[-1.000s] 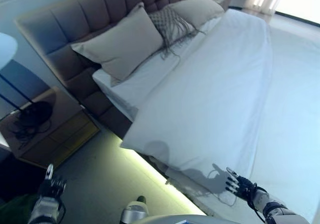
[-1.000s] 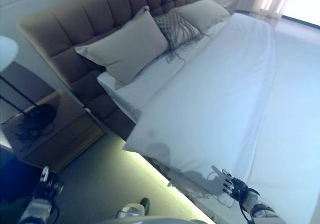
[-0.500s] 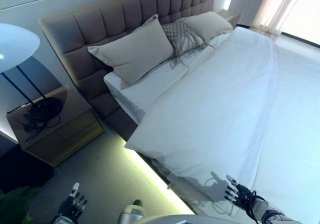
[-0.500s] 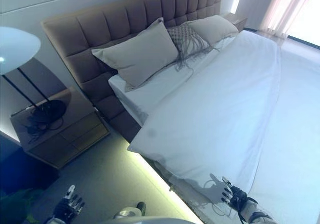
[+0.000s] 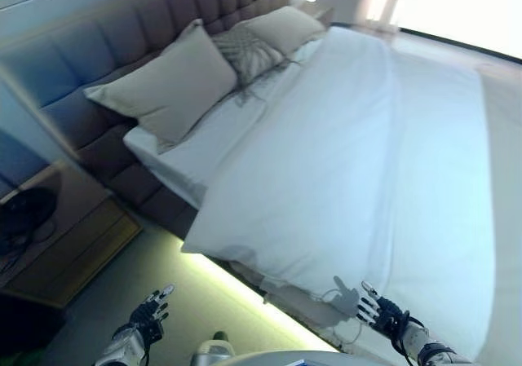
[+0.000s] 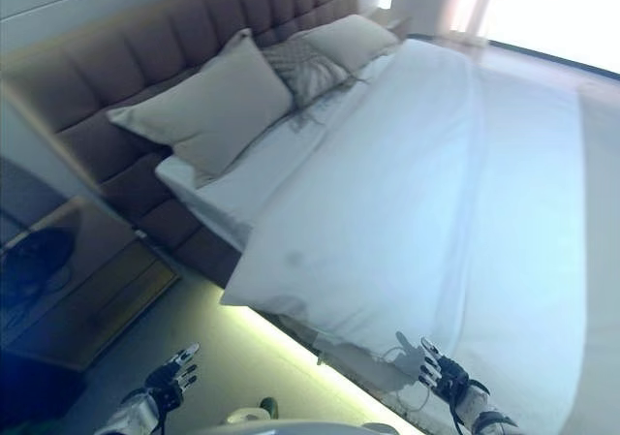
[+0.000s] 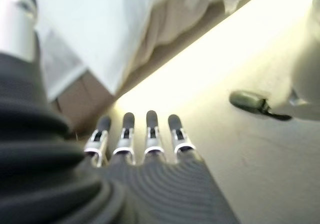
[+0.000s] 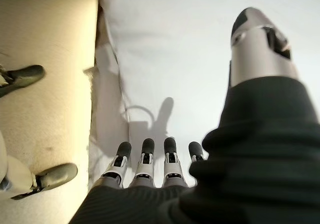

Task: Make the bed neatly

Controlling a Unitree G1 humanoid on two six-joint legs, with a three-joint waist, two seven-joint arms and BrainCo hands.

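A wide bed with a white duvet (image 5: 342,162) spread flat fills the middle of the eye views. Two beige pillows (image 5: 167,85) (image 5: 284,25) and a grey fringed cushion (image 5: 245,50) lean on the padded headboard (image 5: 90,52). A strip of white sheet (image 5: 175,150) shows between pillows and duvet. My right hand (image 5: 377,310) is open, hovering just above the duvet's near hanging edge (image 8: 112,84); its straight fingers (image 8: 145,156) show in the right wrist view. My left hand (image 5: 149,310) is open and empty over the floor beside the bed; its fingers (image 7: 137,131) point toward the lit bed base.
A wooden nightstand (image 5: 57,244) with a dark lamp base (image 5: 23,207) stands left of the bed. A glowing light strip (image 5: 236,280) runs under the bed frame. Grey floor (image 5: 155,260) lies between nightstand and bed. Curtains and a bright window (image 5: 457,7) are at the far end.
The whole picture has shifted, so the camera moved. My left hand has lowered and come toward the bed's side. My right hand stays open by the duvet's near edge.
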